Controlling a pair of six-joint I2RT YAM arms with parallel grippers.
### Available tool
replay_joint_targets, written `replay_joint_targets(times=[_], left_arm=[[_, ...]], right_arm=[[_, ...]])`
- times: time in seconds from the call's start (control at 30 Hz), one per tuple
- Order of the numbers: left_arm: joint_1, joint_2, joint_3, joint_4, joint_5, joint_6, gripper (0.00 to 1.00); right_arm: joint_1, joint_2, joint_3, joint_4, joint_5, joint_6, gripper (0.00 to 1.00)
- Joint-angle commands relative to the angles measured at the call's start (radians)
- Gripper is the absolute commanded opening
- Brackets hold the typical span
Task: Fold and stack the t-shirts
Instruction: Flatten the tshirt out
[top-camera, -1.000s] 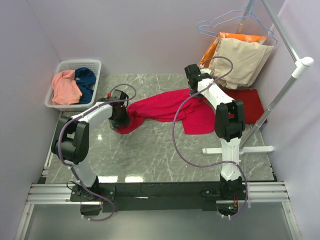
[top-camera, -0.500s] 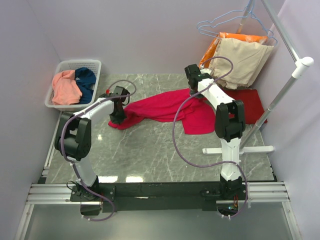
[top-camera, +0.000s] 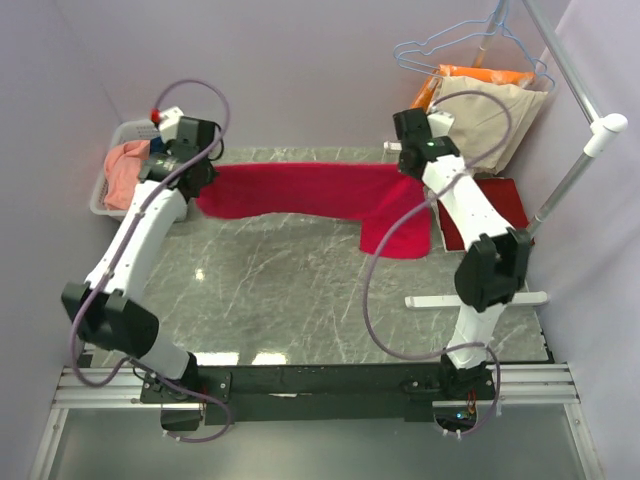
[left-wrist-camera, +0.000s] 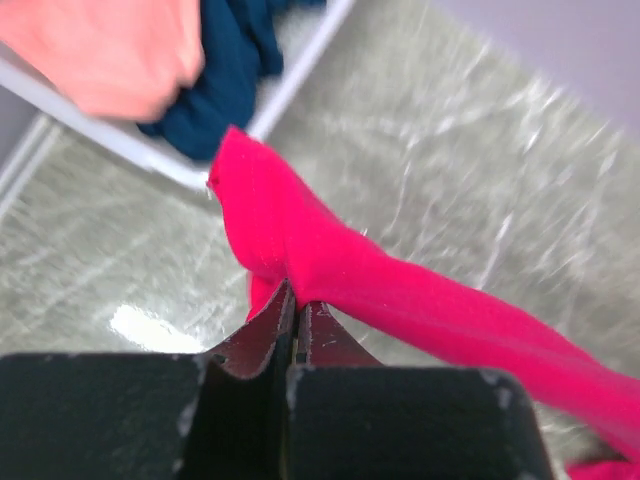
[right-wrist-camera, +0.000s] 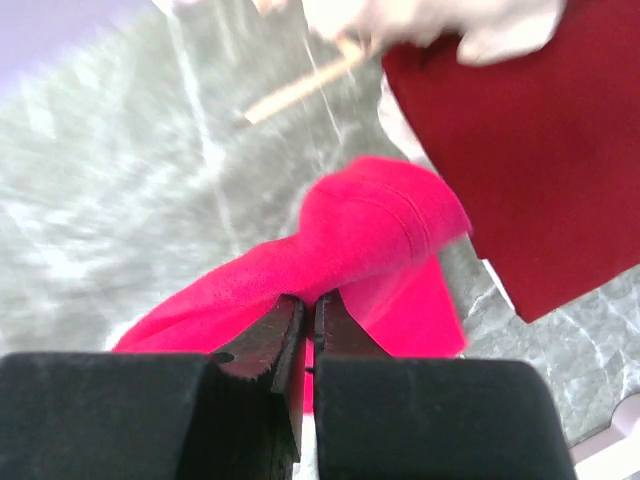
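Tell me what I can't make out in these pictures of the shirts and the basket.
Top view: the left arm covers most of the basket and nearly all of the blue shirt in it.
Top view: the right arm crosses the dark red shirt, hiding part of it.
Wrist views: blur, and the frame edges cut off the bright red shirt, so which part is pinched is unclear.
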Motion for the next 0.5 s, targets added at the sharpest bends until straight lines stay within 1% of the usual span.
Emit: replay_joint_targets(times=[0.0, 0.07, 0.2, 0.4, 0.47], left_arm=[[0.017, -0.08, 0.082, -0.063, -0.102, 0.056, 0.01], [0.017, -0.091, 0.103, -0.081, -0.12, 0.061, 0.01], [0.018, -0.152, 0.102, -0.112, -0.111, 0.07, 0.01], [0.018, -0.225, 0.053, -0.135, -0.105, 0.087, 0.01], [0.018, -0.229, 0.027, -0.11, -0.114, 0.116, 0.01]], right_arm=[[-0.016, -0.166, 0.018, 0.007, 0.075, -0.026, 0.0], [-0.016, -0.218, 0.015, 0.006, 0.064, -0.03, 0.0], [-0.015, -0.298, -0.005, -0.002, 0.046, -0.035, 0.0], [0.004, -0.425, -0.085, -0.031, 0.021, -0.012, 0.0], [0.014, -0.458, -0.114, -0.031, 0.021, 0.003, 0.0]])
